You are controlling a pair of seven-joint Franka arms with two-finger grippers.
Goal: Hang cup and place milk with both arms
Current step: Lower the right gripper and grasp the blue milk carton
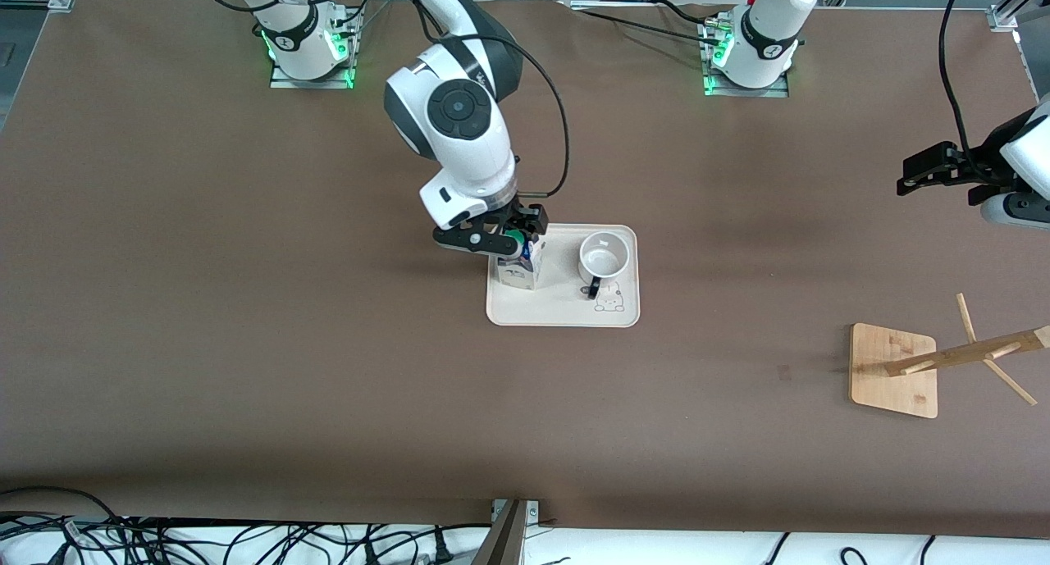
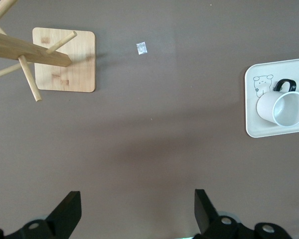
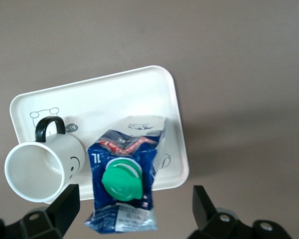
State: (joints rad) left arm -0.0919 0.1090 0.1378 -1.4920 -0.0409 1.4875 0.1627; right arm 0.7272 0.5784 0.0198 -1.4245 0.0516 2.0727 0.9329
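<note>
Now the right gripper hangs over the milk, jaws spread wide on either side of it and not touching, the carton upright on the tray mid-table beside the cup. Left gripper waits open near the left arm's table edge, with the rack nearer the front edge.

right gripper low over the milk, which stands on the white tray mid-table. cup upright on same tray, toward the left arm's end. left gripper waits, above the table's end. wooden rack near it.
</note>
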